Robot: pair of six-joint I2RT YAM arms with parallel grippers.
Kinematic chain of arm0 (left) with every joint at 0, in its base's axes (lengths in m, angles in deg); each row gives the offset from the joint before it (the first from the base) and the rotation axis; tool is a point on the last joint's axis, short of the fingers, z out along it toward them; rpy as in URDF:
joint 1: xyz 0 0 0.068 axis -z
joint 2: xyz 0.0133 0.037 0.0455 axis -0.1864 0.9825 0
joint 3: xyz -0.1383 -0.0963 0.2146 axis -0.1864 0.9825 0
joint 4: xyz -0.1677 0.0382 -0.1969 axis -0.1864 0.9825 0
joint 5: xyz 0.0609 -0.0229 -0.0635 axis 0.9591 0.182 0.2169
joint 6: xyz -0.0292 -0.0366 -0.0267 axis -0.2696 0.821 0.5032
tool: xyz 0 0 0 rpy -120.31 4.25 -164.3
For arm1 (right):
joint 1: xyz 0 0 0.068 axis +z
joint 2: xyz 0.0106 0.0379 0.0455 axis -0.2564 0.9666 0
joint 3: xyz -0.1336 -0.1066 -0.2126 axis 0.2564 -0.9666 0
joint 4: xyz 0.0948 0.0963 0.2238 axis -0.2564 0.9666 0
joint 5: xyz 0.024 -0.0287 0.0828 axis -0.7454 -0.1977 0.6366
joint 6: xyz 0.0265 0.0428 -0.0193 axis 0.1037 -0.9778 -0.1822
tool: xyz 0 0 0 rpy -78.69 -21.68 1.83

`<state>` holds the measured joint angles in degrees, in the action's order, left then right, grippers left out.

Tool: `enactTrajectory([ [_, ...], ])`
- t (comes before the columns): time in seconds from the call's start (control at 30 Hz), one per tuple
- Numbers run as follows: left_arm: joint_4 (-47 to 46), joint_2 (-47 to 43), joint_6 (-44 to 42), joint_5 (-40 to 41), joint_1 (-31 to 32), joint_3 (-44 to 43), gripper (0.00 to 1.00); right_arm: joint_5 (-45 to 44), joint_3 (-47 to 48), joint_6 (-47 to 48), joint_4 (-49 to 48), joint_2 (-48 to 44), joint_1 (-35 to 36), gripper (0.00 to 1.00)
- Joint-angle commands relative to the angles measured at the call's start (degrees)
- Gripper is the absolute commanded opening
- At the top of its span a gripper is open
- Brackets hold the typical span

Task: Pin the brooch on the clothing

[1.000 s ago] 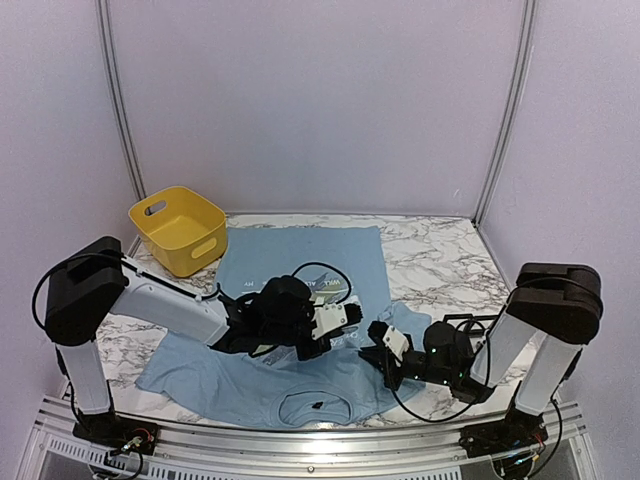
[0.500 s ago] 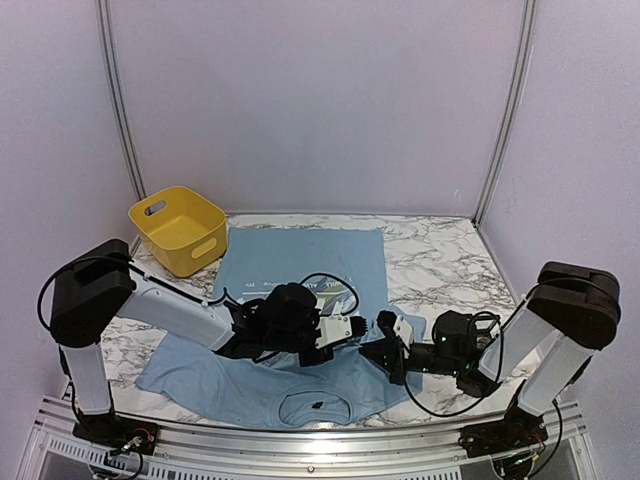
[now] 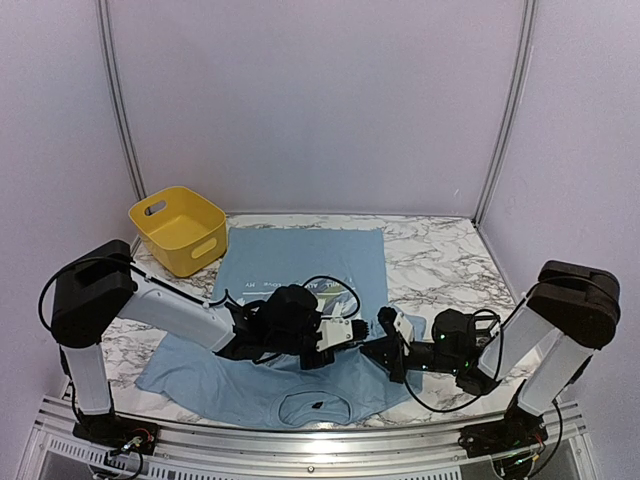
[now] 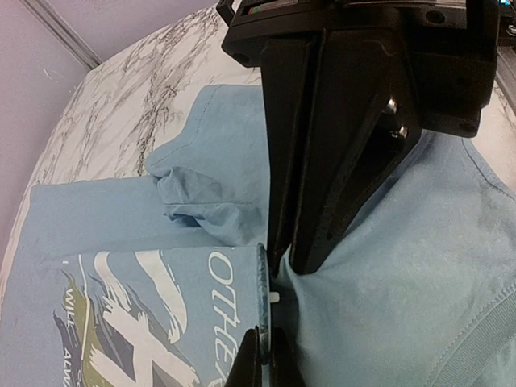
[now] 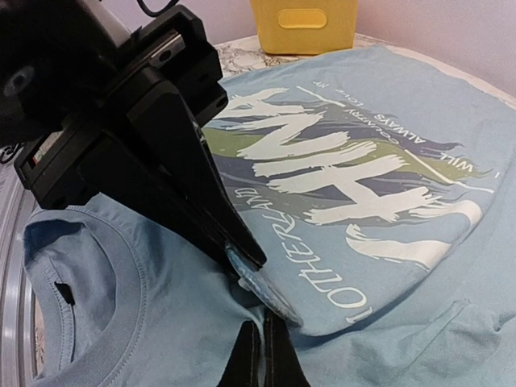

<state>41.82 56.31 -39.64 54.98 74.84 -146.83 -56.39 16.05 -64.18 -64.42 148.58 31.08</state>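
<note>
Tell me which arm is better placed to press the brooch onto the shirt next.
Left, probably: the left claw looks shut on the brooch above the printed chest of the shirt; the right claw, also shut, only pinches a fold of the shirt beside the brooch.

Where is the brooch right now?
In the right wrist view the brooch is low at centre, pinched by the left pincer just over the T-shirt, with the right pincer directly beneath it in the picture.
</note>
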Motion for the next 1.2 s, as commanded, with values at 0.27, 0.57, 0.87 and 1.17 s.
enactTrajectory([
  [0.27, -1.21, -3.29, 6.44, -7.43, 0.24, 0.22, 0.0, -3.26, 2.97, -1.88, 4.91, 0.34, -1.43, 0.0],
  [0.57, -0.83, -4.11, 10.9, -11.65, -0.02, 0.7, 0.0, -3.36, 3.28, -2.11, 5.93, -0.09, -1.56, 0.0],
  [0.87, -0.59, -5.41, 12.7, -14.59, -0.15, 1.22, 0.0, -1.32, 3.41, -1.14, 6.69, -0.54, -1.76, 0.0],
  [1.17, -0.1, -4.95, 16.46, -17.29, -1.69, 1.21, 0.0, 3.26, 1.86, 2.85, 9.71, -5.23, -1.89, 0.23],
])
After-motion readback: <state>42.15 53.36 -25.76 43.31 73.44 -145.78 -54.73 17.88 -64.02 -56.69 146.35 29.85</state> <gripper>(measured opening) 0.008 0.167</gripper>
